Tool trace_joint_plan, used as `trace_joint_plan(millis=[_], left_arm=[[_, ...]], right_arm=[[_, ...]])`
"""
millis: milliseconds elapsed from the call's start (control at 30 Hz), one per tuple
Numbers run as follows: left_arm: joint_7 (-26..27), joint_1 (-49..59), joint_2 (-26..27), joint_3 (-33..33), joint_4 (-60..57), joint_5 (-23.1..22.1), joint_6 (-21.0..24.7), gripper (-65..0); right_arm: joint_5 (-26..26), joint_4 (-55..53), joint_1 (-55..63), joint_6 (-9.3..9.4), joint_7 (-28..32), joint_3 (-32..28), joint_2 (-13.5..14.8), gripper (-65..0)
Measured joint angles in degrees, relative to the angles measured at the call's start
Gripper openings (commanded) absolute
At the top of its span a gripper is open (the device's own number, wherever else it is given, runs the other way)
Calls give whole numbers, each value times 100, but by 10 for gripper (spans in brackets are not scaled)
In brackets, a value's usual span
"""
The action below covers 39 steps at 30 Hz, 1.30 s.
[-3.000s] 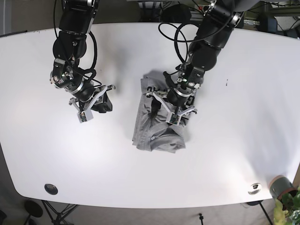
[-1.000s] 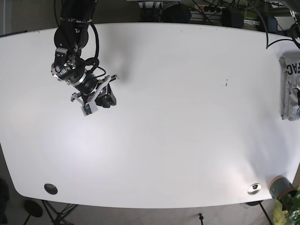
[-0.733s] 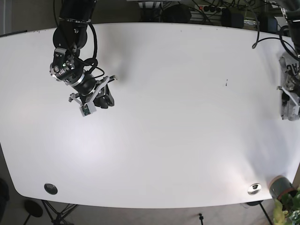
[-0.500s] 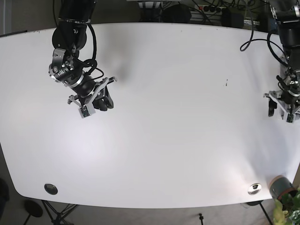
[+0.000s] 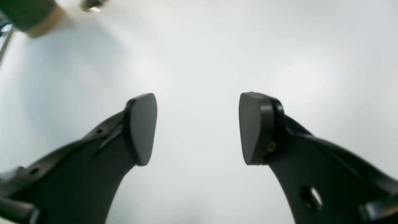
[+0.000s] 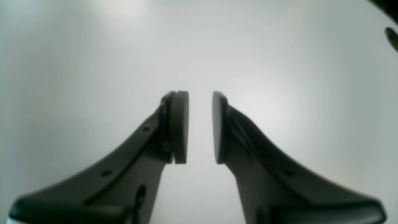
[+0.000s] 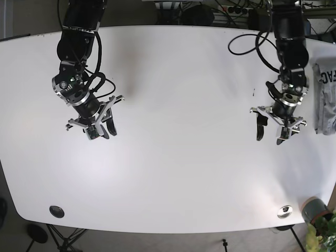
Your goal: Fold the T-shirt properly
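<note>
1. The left gripper (image 7: pixel 271 134) hangs over the white table (image 7: pixel 178 157) on the right side of the base view. Its two dark fingers (image 5: pixel 141 129) stand wide apart with nothing between them, only bare tabletop behind.
2. The right gripper (image 7: pixel 106 131) hangs over the left side of the table in the base view. Its pads (image 6: pixel 179 126) are close together with a narrow gap, gripping nothing.
3. The grey folded T-shirt (image 7: pixel 325 97) lies at the far right edge of the table, well apart from both grippers. It is cut off by the picture's edge, and only part of a dark printed word shows on it.
4. A small pot (image 7: pixel 314 208) sits off the table's lower right corner with green leaves beside it, partly cut off. What it holds cannot be made out.
5. A small round metal fitting (image 7: pixel 285 211) sits near that corner. A dark round one (image 7: pixel 56 211) sits near the lower left corner.
6. In the left wrist view, the pot (image 5: pixel 29 14) and metal fitting (image 5: pixel 92 4) are blurred at the top left.
</note>
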State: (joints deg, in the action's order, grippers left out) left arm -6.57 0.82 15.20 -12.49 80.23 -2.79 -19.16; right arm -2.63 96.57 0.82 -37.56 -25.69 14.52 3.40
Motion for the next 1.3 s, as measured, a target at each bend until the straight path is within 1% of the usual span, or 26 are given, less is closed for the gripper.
trace_joint_plan(millis=[33, 67, 133, 167, 200, 233, 300, 367, 400, 500, 567, 600, 733, 767, 867, 900, 1000, 1100, 1167, 1300], left_arm=[[98, 59, -195, 0, 79, 179, 127, -271], [260, 111, -356, 28, 90, 251, 238, -271], [597, 232, -645, 48, 101, 507, 264, -271], [861, 321, -822, 59, 107, 555, 282, -271], [1091, 428, -975, 61, 116, 667, 310, -271], [1239, 514, -1069, 59, 127, 761, 354, -271], [1574, 739, -1272, 52, 142, 850, 531, -271], [1705, 946, -1421, 37, 175, 1010, 573, -271], [1751, 1093, -1517, 37, 221, 1038, 597, -271], [1709, 1475, -1681, 44, 485, 1091, 570, -271], [1751, 1676, -1729, 48, 680, 1095, 562, -271], [1775, 1840, -1740, 50, 807, 1091, 570, -271], [1781, 2380, -1720, 114, 1119, 1088, 592, -271], [1779, 2520, -1707, 133, 1180, 1091, 590, -271], [1792, 2957, -1716, 164, 1405, 1091, 610, -271], [1794, 3101, -1722, 179, 1467, 1093, 610, -271], [1770, 3541, -1725, 177, 1676, 1091, 586, -271], [1777, 3923, -1722, 162, 1875, 1091, 590, -271], [1784, 4262, -1720, 162, 2033, 1086, 590, -271], [1810, 4784, -1709, 179, 2308, 1071, 590, -271]], right_arm=[[-210, -22, 37, 0, 330, 11, 15, -530], [-291, -66, 70, 0, 570, 17, 24, -530], [-616, -120, 157, 2, 931, 22, 28, -530], [-737, -136, 227, 11, 1150, 22, 28, -530], [-813, -138, 306, 131, 1357, 22, 26, -530], [-824, -138, 378, 195, 1480, 17, 26, -530], [-815, -140, 516, 435, 1694, 4, 20, -530], [-798, -144, 667, 570, 1805, 31, 44, -530], [-737, -142, 776, 612, 1963, 85, 90, -530], [-341, -138, 1075, 658, 2098, 210, 212, -530], [-151, -140, 1228, 684, 2039, 245, 262, -530], [-17, -140, 1366, 752, 2061, 240, 315, -530], [439, -138, 1814, 695, 2118, 269, 411, -530], [481, -140, 1897, 669, 2096, 271, 411, -530], [691, -125, 2238, 693, 2085, 297, 481, -530], [761, -76, 2371, 656, 2065, 337, 518, -530], [931, 157, 2754, 745, 2085, 424, 573, -530], [1067, 396, 3128, 748, 2107, 420, 581, -530], [1211, 597, 3475, 693, 2107, 398, 579, -530], [1390, 903, 4118, 695, 2103, 402, 573, -530]])
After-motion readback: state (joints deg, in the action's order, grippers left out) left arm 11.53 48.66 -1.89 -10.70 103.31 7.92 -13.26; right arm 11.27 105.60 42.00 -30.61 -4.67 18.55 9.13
